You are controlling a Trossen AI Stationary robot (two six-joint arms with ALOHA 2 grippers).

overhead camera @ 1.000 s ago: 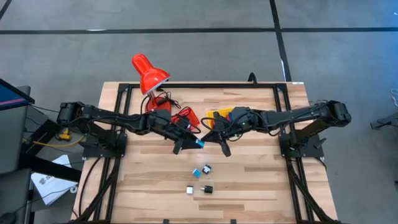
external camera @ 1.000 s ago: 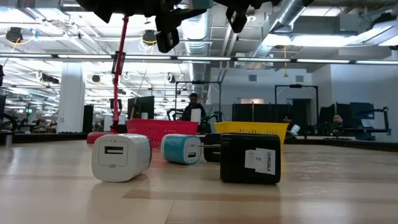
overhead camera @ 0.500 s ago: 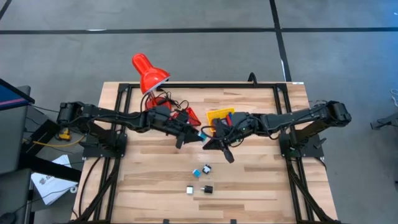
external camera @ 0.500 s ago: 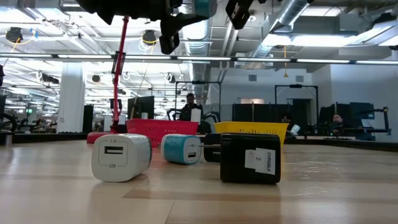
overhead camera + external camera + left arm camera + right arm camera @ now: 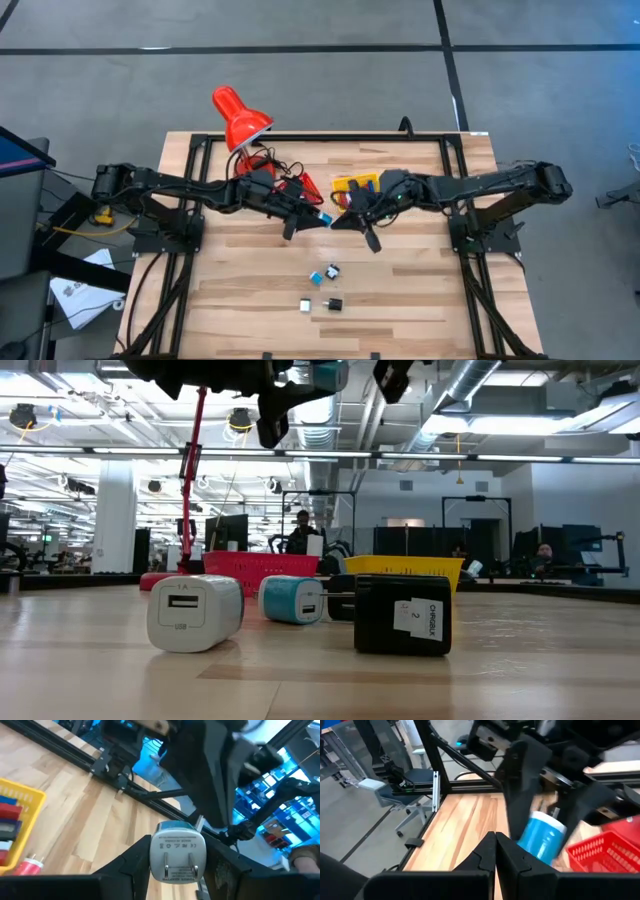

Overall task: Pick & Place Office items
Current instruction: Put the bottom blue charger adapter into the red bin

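My left gripper (image 5: 318, 218) hovers over the table's middle, in front of the red basket (image 5: 301, 187), shut on a cyan-and-white plug charger (image 5: 177, 852). The charger also shows at the low view's top edge (image 5: 322, 372). My right gripper (image 5: 338, 222) is shut and empty; its tips point at that charger (image 5: 540, 837) from the right, a little apart from it. On the table near the front rest a white charger (image 5: 195, 613), a cyan one (image 5: 293, 600) and a black block (image 5: 402, 613). My left gripper pinches the cyan-and-white charger by its two opposite sides (image 5: 155, 854), one finger (image 5: 131, 866) on each flank. The pronged white face points back toward the wrist. The charger is lifted clear of the table, high above it.
The red basket and a yellow basket (image 5: 356, 184) holding several small pieces sit side by side toward the far edge. A red desk lamp (image 5: 238, 118) stands at the far left. Several small items (image 5: 324, 288) lie toward the near edge, with bare wood on both sides.
My left gripper, keeping the charger, has moved a little toward the far edge and the baskets. My right gripper has stayed close in front of it, shifting slightly along with it.
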